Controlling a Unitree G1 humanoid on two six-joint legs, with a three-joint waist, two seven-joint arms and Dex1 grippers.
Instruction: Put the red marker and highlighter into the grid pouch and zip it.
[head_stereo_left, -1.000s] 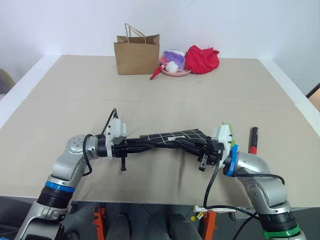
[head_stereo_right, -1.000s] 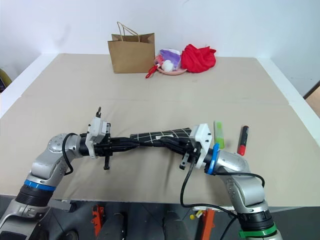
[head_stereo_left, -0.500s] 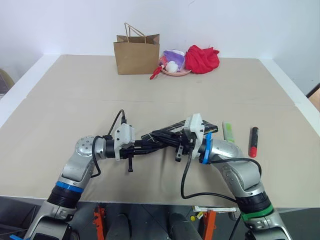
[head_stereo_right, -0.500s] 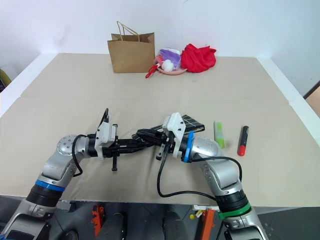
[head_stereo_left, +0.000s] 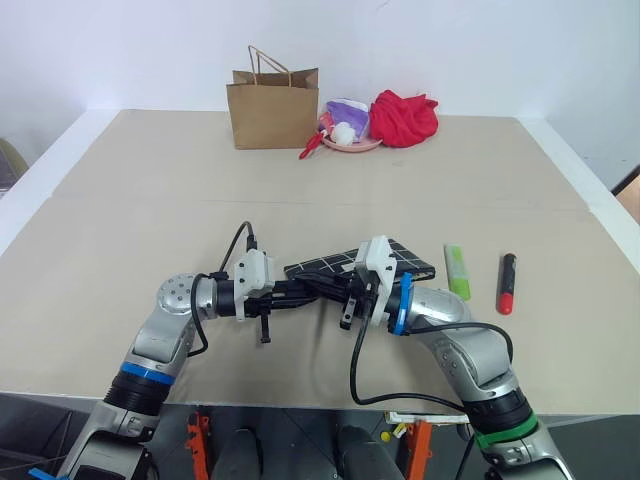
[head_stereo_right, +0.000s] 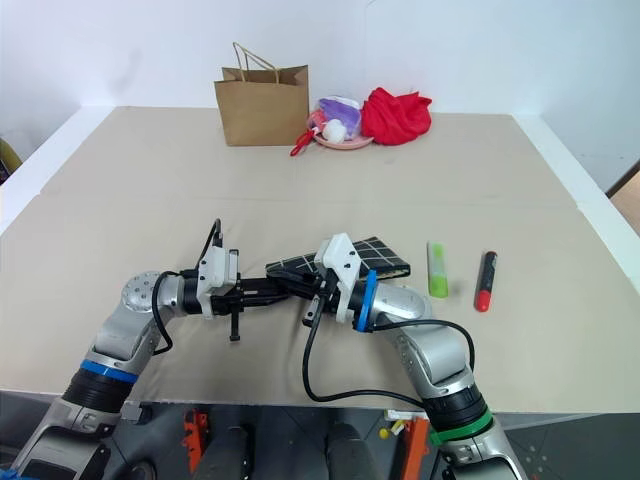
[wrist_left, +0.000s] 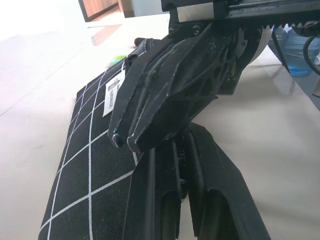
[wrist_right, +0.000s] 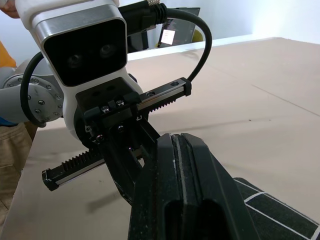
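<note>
**Head views.** Tan table (head_stereo_left: 150, 190). Grid pouch (head_stereo_left: 400, 262): black with white grid lines, lying flat near table centre, its long axis running from about 8 to 2 o'clock. Highlighter (head_stereo_left: 457, 272): lime green, lying on the table just beside the pouch at its 3 o'clock, apart from it. Red marker (head_stereo_left: 507, 283): further out at 3 o'clock of the highlighter, near but not touching. Left gripper (head_stereo_left: 325, 290) and right gripper (head_stereo_right: 275, 291) reach level toward each other and overlap at the pouch's 8 o'clock end. At the table's 12 o'clock edge: brown paper bag (head_stereo_left: 273, 107), pink dish (head_stereo_left: 352, 141) with small items, red cloth bundle (head_stereo_left: 404, 117).

**Left wrist view.** Left fingers (wrist_left: 165, 200) clenched together beside the grid pouch (wrist_left: 85, 175), whose white label (wrist_left: 114, 92) shows. The right gripper's fingers (wrist_left: 165, 100) cross above them, tips nearly together; whether they pinch anything cannot be told.

**Right wrist view.** Right fingers (wrist_right: 175, 195) pressed close, a thin seam between them. The left gripper's body (wrist_right: 80, 55) faces them. A pouch corner (wrist_right: 275, 210) lies beside them.
</note>
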